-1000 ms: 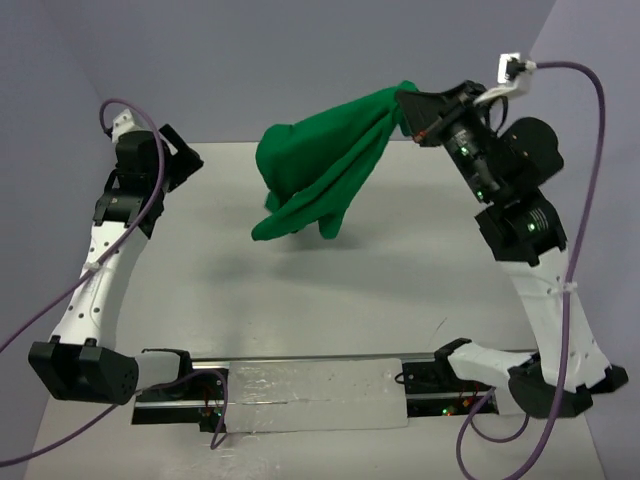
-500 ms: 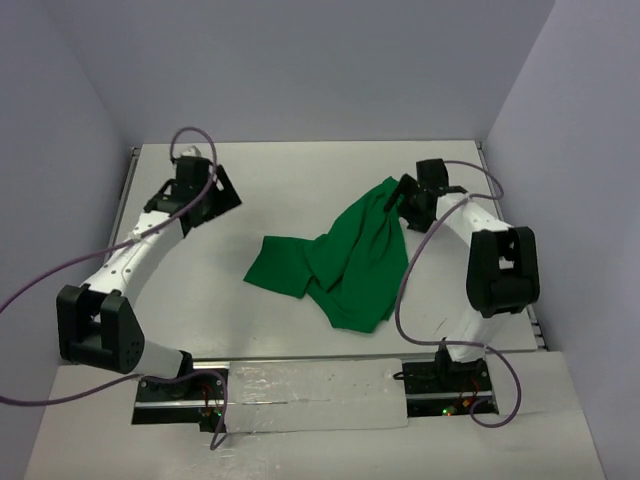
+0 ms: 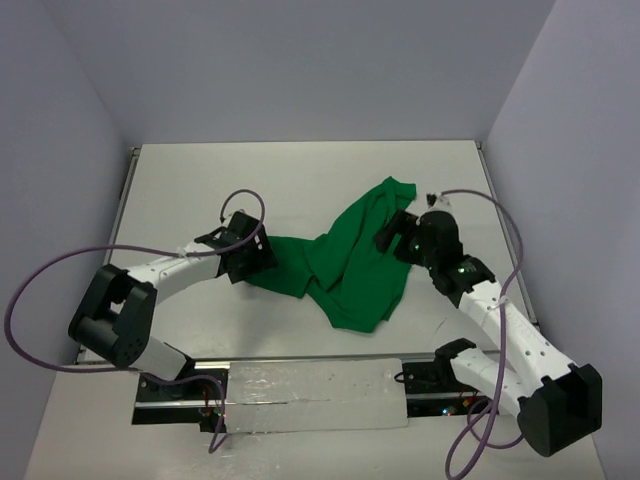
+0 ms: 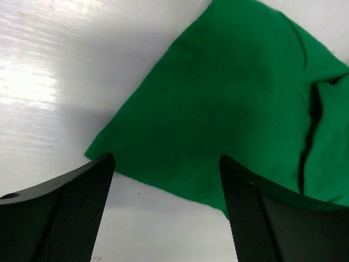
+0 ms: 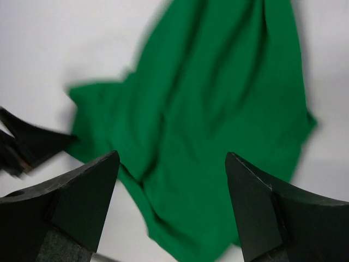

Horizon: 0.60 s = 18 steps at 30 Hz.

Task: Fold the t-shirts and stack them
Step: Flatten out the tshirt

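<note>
My shirt [image 3: 350, 265] lies in a crumpled heap on the table [image 3: 300, 175], near the middle and a bit to the right. It is not folded. One flat part sticks out to the left, and a long part runs up toward the far right.

My left gripper [image 3: 254, 262] is down low at the left edge of the shirt. Its jaws are wide apart with nothing between them. A corner of the green cloth lies on the table just ahead of them.

My right gripper [image 3: 390, 232] is over the right side of the shirt. Its jaws are wide apart too and hold nothing. I cannot tell if they touch the cloth.
</note>
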Each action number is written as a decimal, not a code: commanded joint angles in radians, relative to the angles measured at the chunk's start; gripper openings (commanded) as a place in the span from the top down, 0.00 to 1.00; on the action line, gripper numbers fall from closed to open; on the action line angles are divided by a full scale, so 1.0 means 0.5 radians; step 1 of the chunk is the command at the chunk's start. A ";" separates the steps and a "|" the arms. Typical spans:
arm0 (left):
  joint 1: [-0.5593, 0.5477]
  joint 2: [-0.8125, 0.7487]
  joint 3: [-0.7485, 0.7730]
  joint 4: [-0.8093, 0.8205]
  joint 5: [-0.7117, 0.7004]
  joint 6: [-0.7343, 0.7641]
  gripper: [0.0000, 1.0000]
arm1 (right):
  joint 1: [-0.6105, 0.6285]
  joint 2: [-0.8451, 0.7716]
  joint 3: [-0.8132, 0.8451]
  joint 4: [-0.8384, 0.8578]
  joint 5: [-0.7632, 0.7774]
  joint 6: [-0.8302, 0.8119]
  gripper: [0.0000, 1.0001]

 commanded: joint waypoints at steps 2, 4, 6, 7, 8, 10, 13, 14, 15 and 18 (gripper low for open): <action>-0.019 0.124 -0.053 0.266 -0.055 -0.126 0.12 | 0.254 -0.084 -0.195 -0.183 0.111 0.113 0.14; -0.019 0.159 -0.101 0.353 0.014 -0.143 0.11 | 0.312 -0.046 -0.174 -0.206 0.173 0.114 0.14; -0.022 0.231 -0.116 0.427 0.077 -0.165 0.14 | 0.334 -0.005 -0.136 -0.204 0.179 0.105 0.14; -0.021 0.286 -0.119 0.449 0.079 -0.172 0.18 | 0.335 0.013 -0.113 -0.189 0.176 0.099 0.14; -0.018 0.325 -0.114 0.460 0.065 -0.181 0.28 | 0.336 0.026 -0.083 -0.168 0.171 0.094 0.14; -0.013 0.431 -0.090 0.472 0.022 -0.159 0.50 | 0.338 0.044 -0.035 -0.149 0.174 0.080 0.14; 0.045 0.578 0.109 0.314 -0.055 -0.117 0.90 | 0.334 0.117 0.100 -0.143 0.195 0.030 0.13; 0.046 0.570 0.112 0.312 -0.057 -0.108 0.90 | 0.334 0.120 0.104 -0.144 0.195 0.008 0.13; 0.061 0.504 0.160 0.258 -0.123 -0.100 0.90 | 0.338 0.185 0.212 -0.159 0.209 -0.037 0.14; 0.124 0.316 0.228 0.118 -0.296 -0.112 0.90 | 0.447 0.402 0.411 -0.215 0.280 -0.125 0.21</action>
